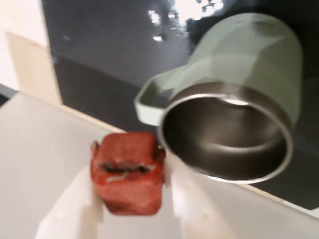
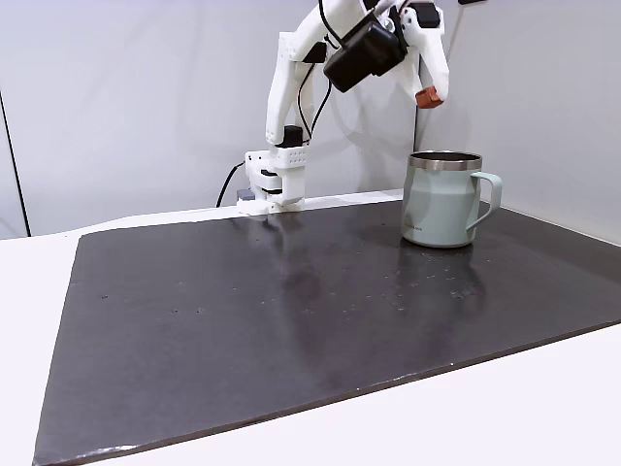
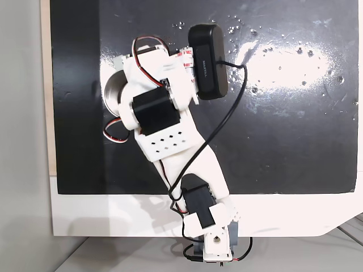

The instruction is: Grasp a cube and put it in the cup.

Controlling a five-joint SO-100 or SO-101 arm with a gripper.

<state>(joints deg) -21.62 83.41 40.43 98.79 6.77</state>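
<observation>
Black mat (image 2: pixel 291 320) covers a white table (image 2: pixel 543 408), and a plain pale wall (image 2: pixel 126 97) stands behind. On the mat sits the cup (image 2: pixel 441 199). The gripper (image 2: pixel 427 97) hangs in the air above the cup, squeezing the red cube (image 1: pixel 128 172) between its white fingers (image 1: pixel 192 204).

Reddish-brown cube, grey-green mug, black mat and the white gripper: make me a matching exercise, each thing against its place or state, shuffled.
Things:
1. small reddish-brown cube
2. pale grey-green steel-rimmed mug
3. black mat
4. white two-finger gripper

Places or states:
A. stands upright on the mat, handle to the right in a fixed view
B. held between the fingers, up in the air
C. covers the white table
D. shut on the cube, above the mug

Pairs: 1-B, 2-A, 3-C, 4-D
</observation>
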